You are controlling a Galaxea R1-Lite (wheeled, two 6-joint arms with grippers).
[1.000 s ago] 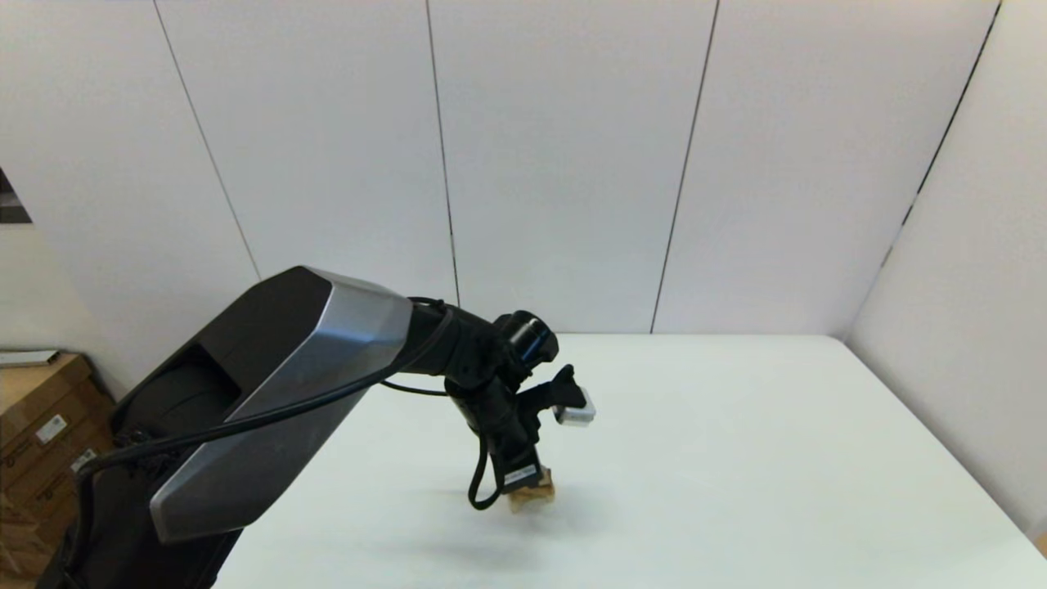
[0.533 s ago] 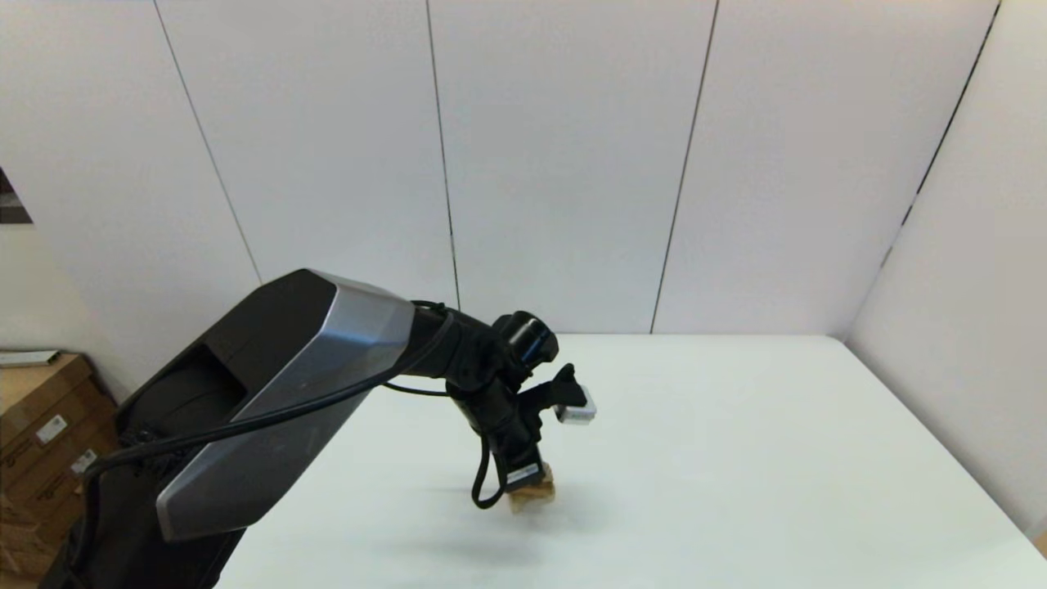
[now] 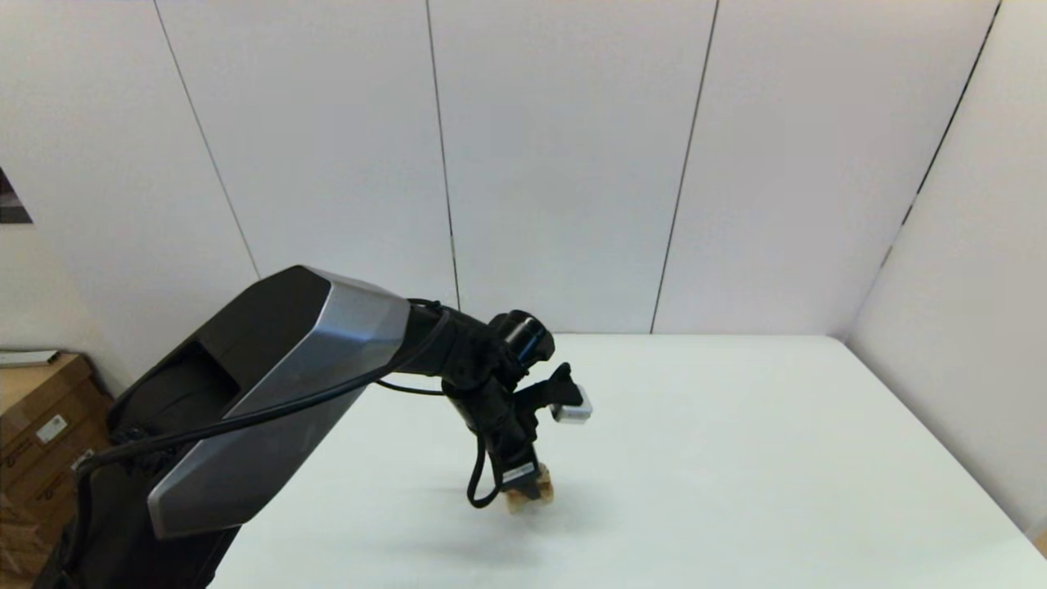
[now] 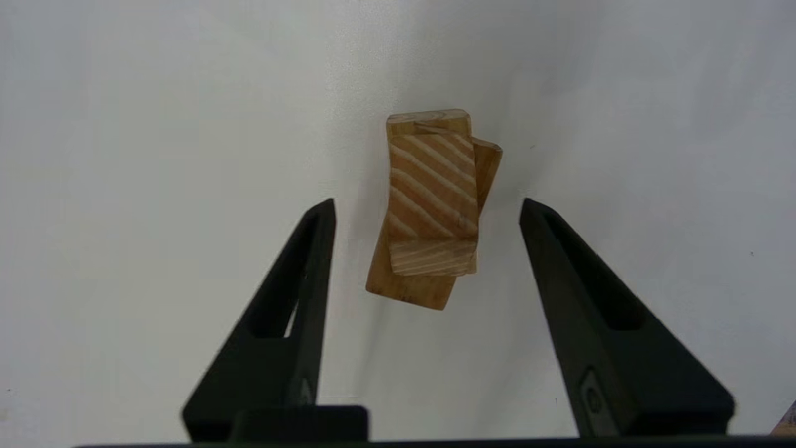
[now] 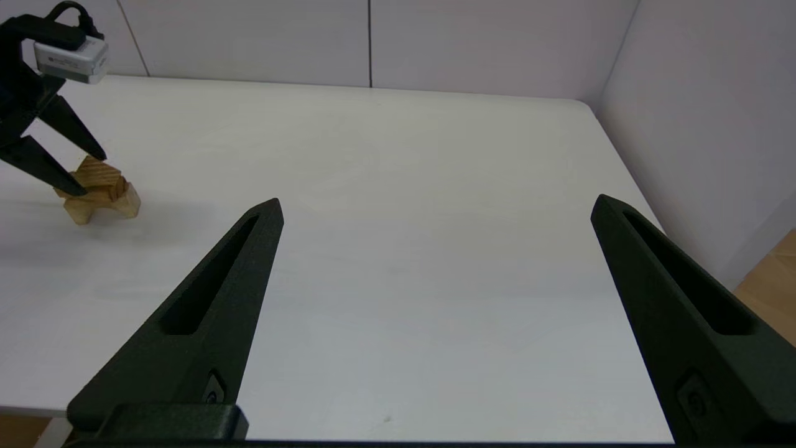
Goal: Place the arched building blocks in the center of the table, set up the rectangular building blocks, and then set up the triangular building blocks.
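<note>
Looks almost finished, judging by the stack. Parked nearest, at the bench's [image 5: 404,186] near right edge: right fingers [image 5: 230,261], spread wide, holding nothing, well apart from the blocks.

Farther out, toward mid-bench: left fingers [image 4: 305,261], pointing down over the stack, spread apart and gripping nothing. Flank the wedge [image 4: 432,193] on both sides with clear white bench showing in each gap, so no contact. Hang a little above and to either side of the top block, with the tips about level with its middle in the wrist view.

Under the fingers, from top down: wedge, striped grain up, lying along the bar [image 4: 410,289]. Bar skewed a few degrees beneath it, one end poking out past the wedge. Arch [image 5: 124,202] at the bottom, notch down, both feet on the bench, plain in the right wrist view.

All three blocks therefore placed, roughly central. Probably left to do: lifting the left arm straight up clear of the stack without brushing it. Could topple with a nudge, given the crooked bar.

Beyond the stack: bare bench to the far edge.
</note>
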